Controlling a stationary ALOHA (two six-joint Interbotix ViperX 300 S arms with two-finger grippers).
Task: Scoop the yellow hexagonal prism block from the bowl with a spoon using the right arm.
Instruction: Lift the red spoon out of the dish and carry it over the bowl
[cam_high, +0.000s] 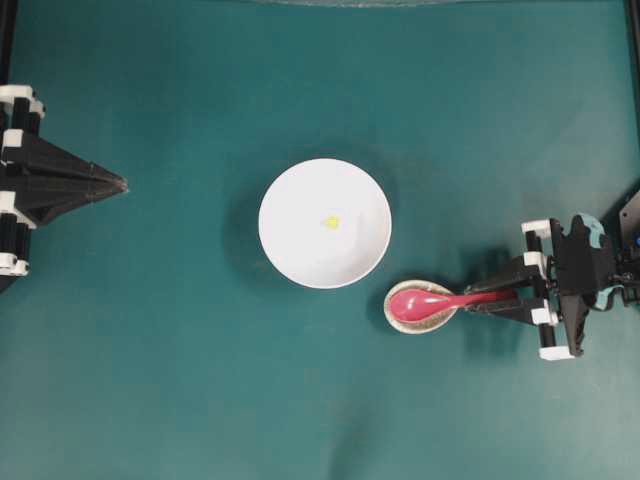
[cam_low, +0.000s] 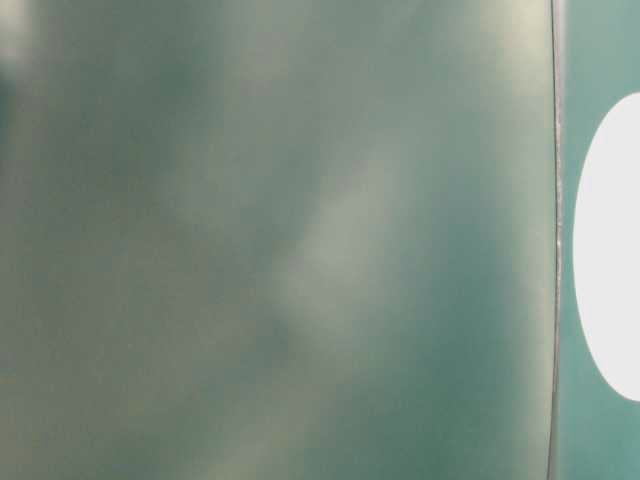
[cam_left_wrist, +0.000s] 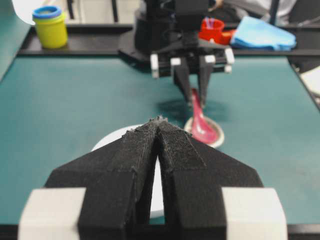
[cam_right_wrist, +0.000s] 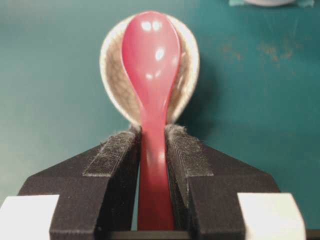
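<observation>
Spoon (cam_right_wrist: 150, 75), handle clamped by right gripper (cam_right_wrist: 153, 145) over rest (cam_high: 418, 308) at lower right: to be lifted level, then dipped under block (cam_high: 330, 222) at centre of bowl (cam_high: 325, 223); left gripper (cam_left_wrist: 159, 125) closed, empty.

Teal table top (cam_high: 150, 380) fills the scene under soft, even light. Along the far edge sit a yellow tub with a blue lid (cam_left_wrist: 50, 26), a red cup (cam_left_wrist: 212, 29) and a blue cloth (cam_left_wrist: 263, 33).
</observation>
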